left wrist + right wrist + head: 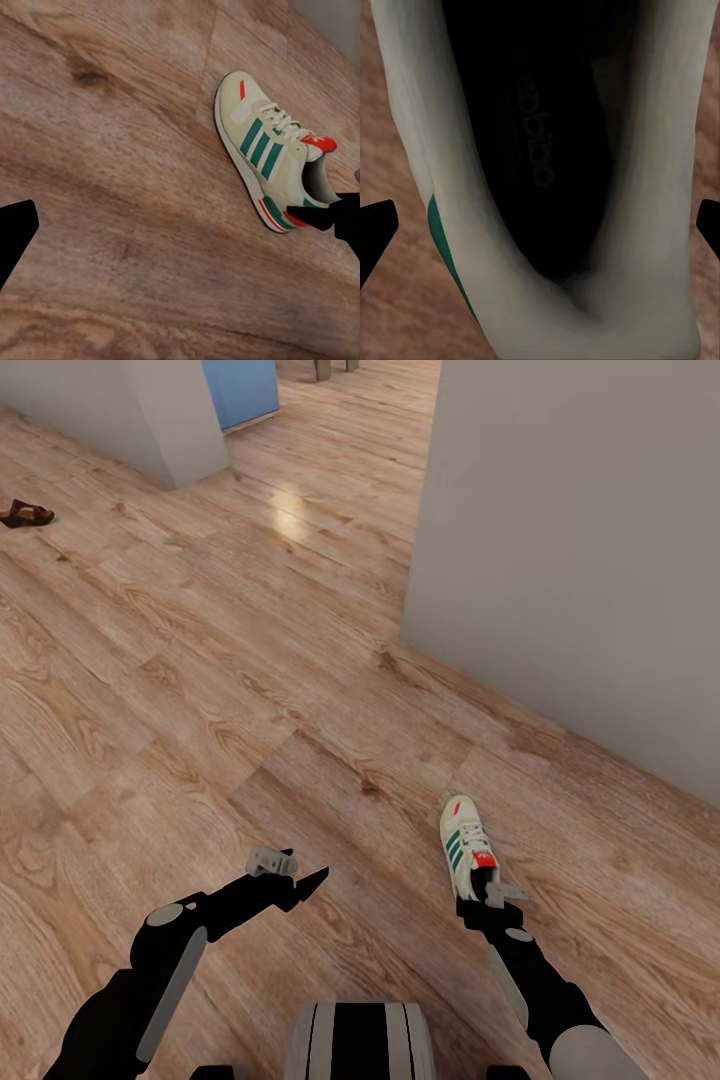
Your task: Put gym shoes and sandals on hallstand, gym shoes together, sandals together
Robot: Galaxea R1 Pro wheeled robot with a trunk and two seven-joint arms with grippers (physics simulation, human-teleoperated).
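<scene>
One gym shoe point(467, 847), white with green stripes and a red heel tab, lies on the corridor floor point(250, 660), toe pointing away from me. My right gripper point(488, 892) is open at its heel. In the right wrist view the right gripper point(540, 232) has its fingertips point(376, 232) wide apart on either side of the gym shoe's dark opening point(540, 150). My left gripper point(308, 863) hangs open and empty to the shoe's left, and its camera sees the gym shoe point(270, 150) from the side. A brown sandal point(25, 514) lies far off at the left. The hallstand is out of view.
A grey wall point(560, 560) with a protruding corner stands close on the right, just beyond the shoe. Another wall corner point(120, 410) and a blue panel point(240, 388) are at the back left. Open wood floor stretches between them.
</scene>
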